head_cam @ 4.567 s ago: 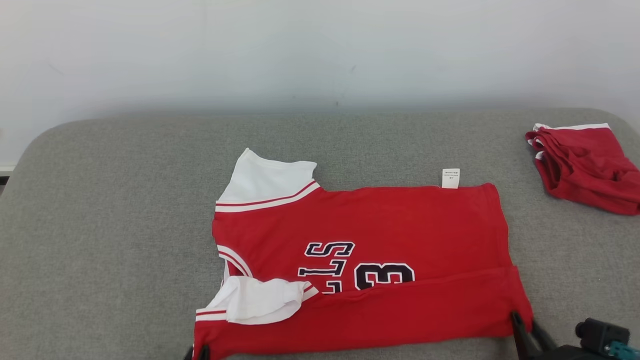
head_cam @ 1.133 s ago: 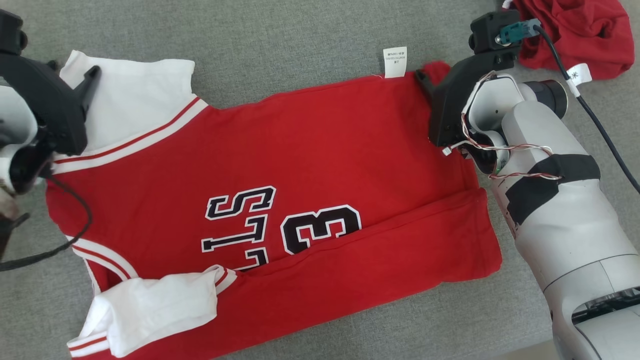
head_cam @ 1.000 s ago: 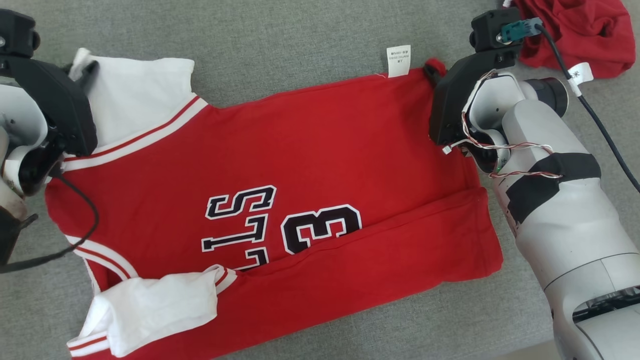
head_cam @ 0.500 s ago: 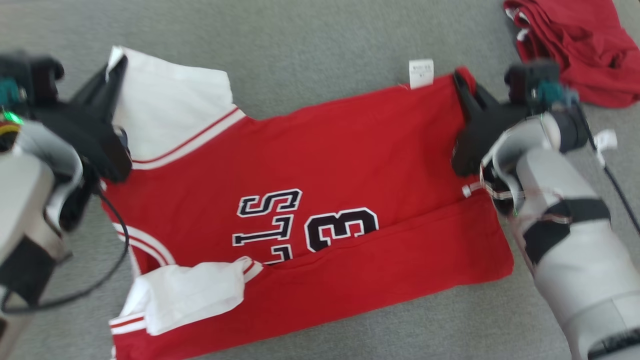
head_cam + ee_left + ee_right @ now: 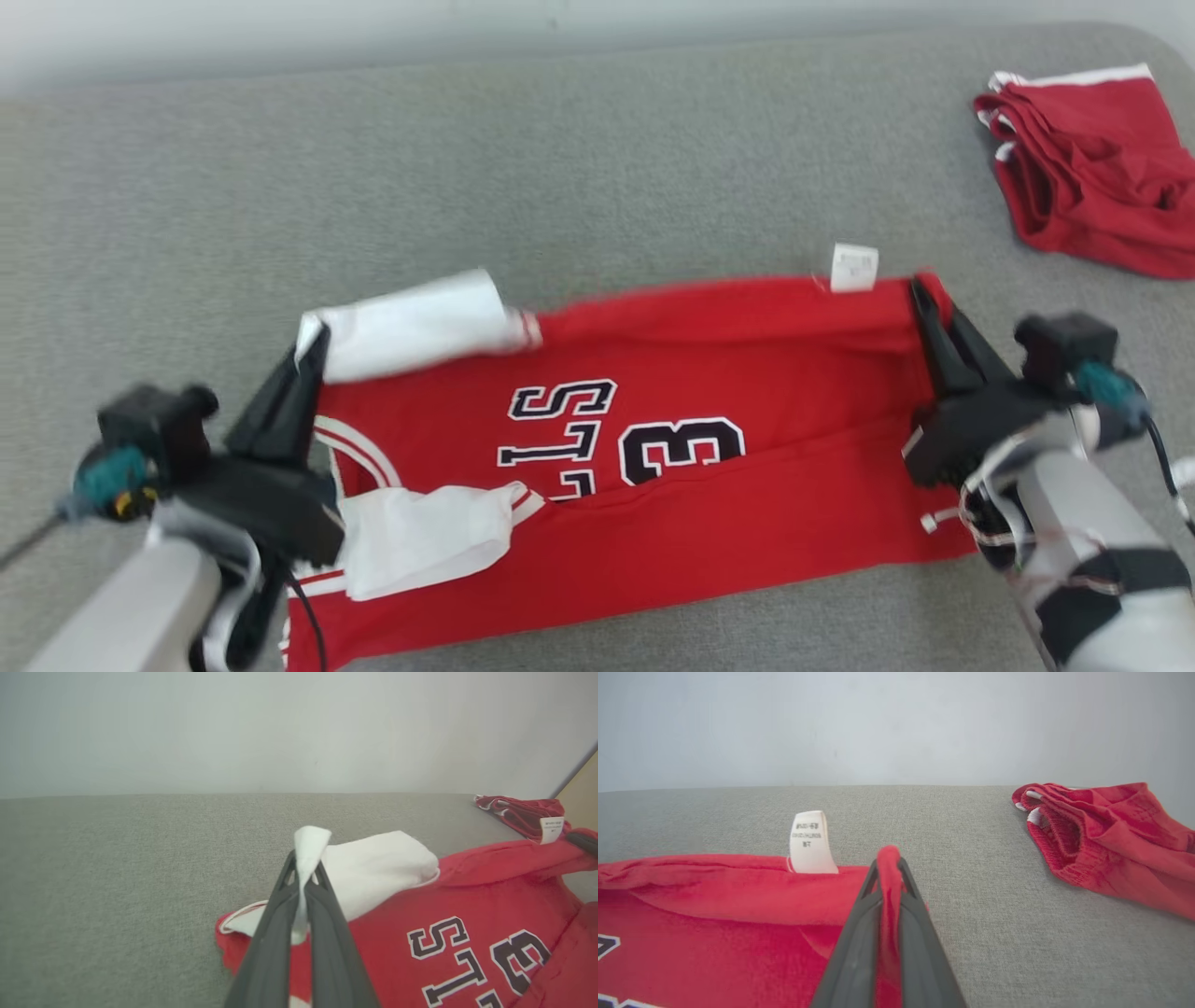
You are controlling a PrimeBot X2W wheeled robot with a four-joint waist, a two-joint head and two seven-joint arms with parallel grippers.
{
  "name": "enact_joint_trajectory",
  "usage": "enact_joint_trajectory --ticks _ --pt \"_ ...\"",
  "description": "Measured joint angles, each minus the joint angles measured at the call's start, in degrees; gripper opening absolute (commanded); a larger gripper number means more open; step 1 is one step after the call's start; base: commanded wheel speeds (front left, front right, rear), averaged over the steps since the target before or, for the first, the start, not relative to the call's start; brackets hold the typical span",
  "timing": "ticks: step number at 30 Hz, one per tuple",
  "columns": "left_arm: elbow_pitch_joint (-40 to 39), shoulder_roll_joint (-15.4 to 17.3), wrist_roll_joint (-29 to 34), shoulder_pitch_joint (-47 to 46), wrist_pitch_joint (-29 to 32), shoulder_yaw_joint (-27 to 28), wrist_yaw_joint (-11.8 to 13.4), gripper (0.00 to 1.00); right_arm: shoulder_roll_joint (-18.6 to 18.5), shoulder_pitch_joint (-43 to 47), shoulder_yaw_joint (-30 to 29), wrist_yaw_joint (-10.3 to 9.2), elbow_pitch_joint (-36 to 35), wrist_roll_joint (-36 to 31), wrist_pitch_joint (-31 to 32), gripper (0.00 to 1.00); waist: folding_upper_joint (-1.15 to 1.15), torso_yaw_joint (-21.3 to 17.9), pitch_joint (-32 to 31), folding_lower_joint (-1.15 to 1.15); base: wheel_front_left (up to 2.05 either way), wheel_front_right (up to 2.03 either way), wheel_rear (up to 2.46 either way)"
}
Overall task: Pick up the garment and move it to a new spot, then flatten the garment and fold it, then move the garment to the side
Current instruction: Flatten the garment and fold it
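across the grey cushion (image 5: 560,159), the garment (image 5: 728,523) is lying centrally; left gripper (image 5: 316,338) is pinching its white sleeve (image 5: 411,322) at nine o'clock; right gripper (image 5: 920,287) is clamping its hem corner (image 5: 888,856) at three o'clock, apparently lifting the far edge for folding.

- Tabletop (image 5: 560,168): covered in grey woven cloth with a coarse, flecked weave. Back right corner is rounded. Surface looks flat and even where bare.
- Second red garment (image 5: 1092,177): lies crumpled at the far right of the tabletop, close to the rounded corner. Looks like shorts. White trim runs along its back edge and shows in small bits on its left side. My right wrist view shows a gathered, ribbed band along its near-left edge. Several folds bunched together; not laid flat.
- Wall (image 5: 280,728): plain, pale, behind the tabletop's back edge.
- Tan slanted panel (image 5: 581,784): at the right edge of my left wrist view, against the wall. Cannot tell what it is.
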Motion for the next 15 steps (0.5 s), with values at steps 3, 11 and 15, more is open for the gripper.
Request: enact_joint_trajectory --ticks 3,11,15 --pt "-4.15 -1.08 2.2 4.92 -0.11 2.96 1.32 0.0 -0.76 4.28 -1.62 0.0 -3.6 0.08 -0.48 0.0 0.0 0.77 -0.94 0.0 0.0 0.0 0.0" --pt "-8.66 -4.88 4.75 15.49 -0.15 7.35 1.99 0.0 -1.44 14.61 -6.49 0.0 -10.91 -0.26 -0.74 0.39 0.0 2.18 -2.84 0.0 0.0 0.0 0.0" --pt "-8.42 -6.6 6.02 18.23 -0.15 9.33 1.45 1.0 -0.88 17.09 -7.46 0.0 -13.25 -0.18 -0.75 1.0 0.0 2.18 -3.6 0.0 0.0 0.0 0.0"
